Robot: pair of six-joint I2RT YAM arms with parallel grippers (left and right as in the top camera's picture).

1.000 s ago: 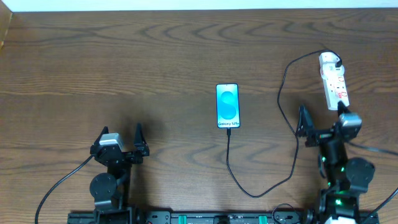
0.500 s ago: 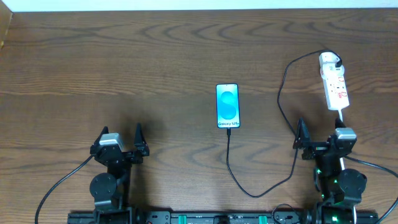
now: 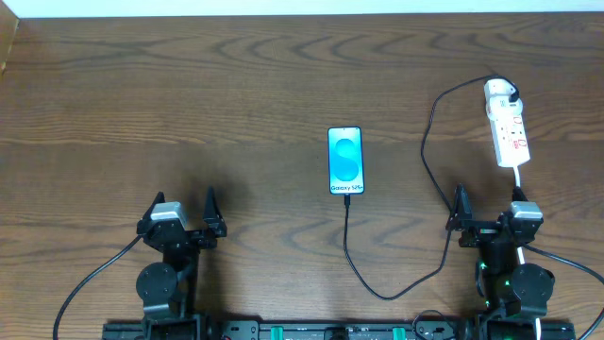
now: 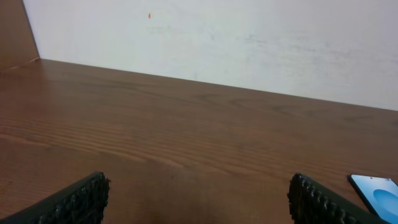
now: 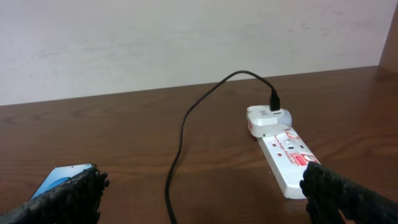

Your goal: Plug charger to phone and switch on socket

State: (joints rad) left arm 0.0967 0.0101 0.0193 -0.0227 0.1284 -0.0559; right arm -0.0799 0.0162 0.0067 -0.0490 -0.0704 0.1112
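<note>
The phone [image 3: 345, 161] lies face up mid-table, its screen bright blue; its corner shows in both wrist views [image 4: 376, 190] [image 5: 62, 175]. The black charger cable [image 3: 387, 295] meets the phone's near edge, loops toward me, then runs up [image 5: 183, 130] to a black plug in the white adaptor at the socket's far end. The socket [image 3: 508, 127] [image 5: 286, 155], a white strip with red markings, lies at the far right. My right gripper [image 3: 488, 203] [image 5: 202, 196] stands open just short of the socket's near end. My left gripper [image 3: 183, 200] [image 4: 199, 202] is open over bare wood at the near left.
A white cord [image 3: 518, 179] leaves the socket's near end and passes by my right gripper. A pale wall [image 4: 217, 43] closes the table's far edge. A wooden side panel [image 4: 15, 31] stands at the far left corner.
My right gripper has drawn back toward the near edge, away from the socket, staying open. The left arm, phone and cable have not moved.
</note>
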